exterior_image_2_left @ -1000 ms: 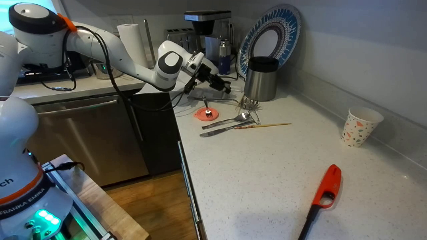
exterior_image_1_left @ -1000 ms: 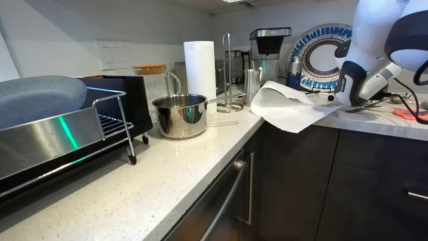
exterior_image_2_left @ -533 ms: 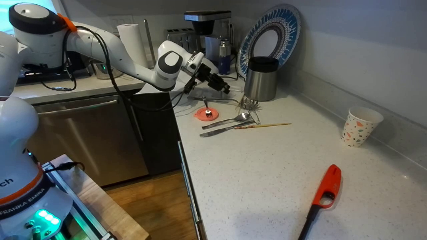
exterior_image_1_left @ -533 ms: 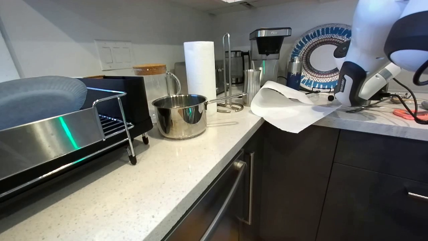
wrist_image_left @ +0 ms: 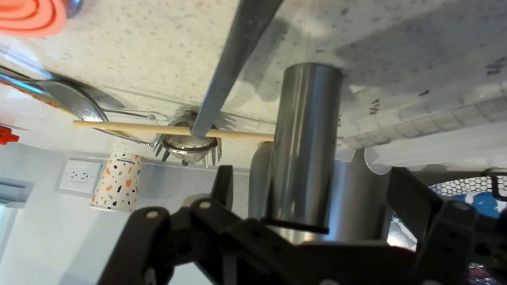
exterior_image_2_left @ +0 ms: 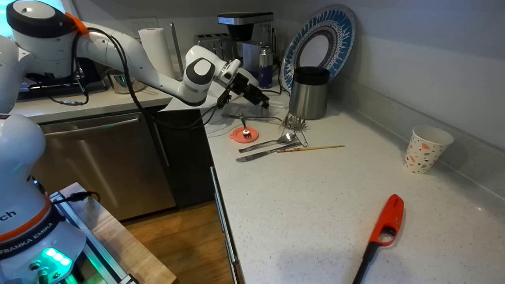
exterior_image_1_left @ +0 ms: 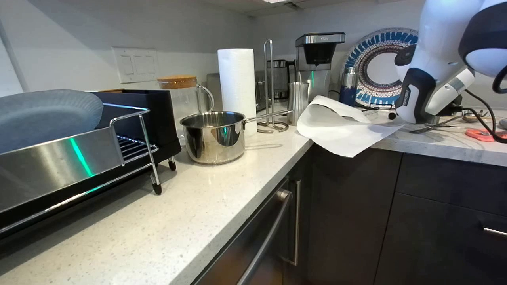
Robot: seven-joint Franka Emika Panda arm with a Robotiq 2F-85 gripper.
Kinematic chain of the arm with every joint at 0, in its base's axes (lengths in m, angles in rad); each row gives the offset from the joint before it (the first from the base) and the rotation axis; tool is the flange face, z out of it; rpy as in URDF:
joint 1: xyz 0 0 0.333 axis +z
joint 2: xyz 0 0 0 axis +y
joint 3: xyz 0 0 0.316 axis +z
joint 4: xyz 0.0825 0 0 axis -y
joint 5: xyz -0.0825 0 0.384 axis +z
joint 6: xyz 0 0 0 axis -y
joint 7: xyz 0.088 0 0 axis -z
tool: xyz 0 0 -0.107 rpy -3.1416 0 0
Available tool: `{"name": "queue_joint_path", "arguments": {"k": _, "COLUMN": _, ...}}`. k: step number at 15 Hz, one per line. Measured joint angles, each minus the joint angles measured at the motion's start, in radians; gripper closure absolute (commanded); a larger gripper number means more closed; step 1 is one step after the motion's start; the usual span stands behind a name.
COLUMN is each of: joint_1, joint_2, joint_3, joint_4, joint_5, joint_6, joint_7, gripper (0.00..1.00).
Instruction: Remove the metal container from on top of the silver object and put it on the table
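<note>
In the wrist view the metal container, a shiny steel cylinder with a dark rim band, stands on the table, a speckled white counter. My gripper is open around it, and gaps show between its black fingers and the steel. A small part of the metal container peeks out under the wrist in an exterior view. There the gripper is low over the counter. Behind the container is a wide steel canister with a black lid; whether it is the silver object I cannot tell.
A clear tube lies beside the container, and a flat grey handle crosses on its other side. Nearby are a small mesh strainer, a spoon and an orange lid. A paper sheet hangs over the counter edge.
The jaws have spread apart. My gripper has drawn back slightly, up and to the left in an exterior view, and part of the container now shows below the wrist.
</note>
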Motion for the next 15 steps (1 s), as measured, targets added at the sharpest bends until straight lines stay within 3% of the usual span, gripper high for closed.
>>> {"name": "queue_joint_path", "arguments": {"k": 9, "joint_1": 0.078, "joint_2": -0.179, "joint_3": -0.019, "joint_4": -0.109, "joint_5": -0.048, "joint_6": -0.022, "joint_7": -0.199, "gripper": 0.00}}
{"name": "queue_joint_path", "arguments": {"k": 15, "joint_1": 0.175, "joint_2": -0.422, "joint_3": -0.057, "joint_4": -0.235, "joint_5": -0.075, "joint_6": -0.024, "joint_7": -0.449, "gripper": 0.00}}
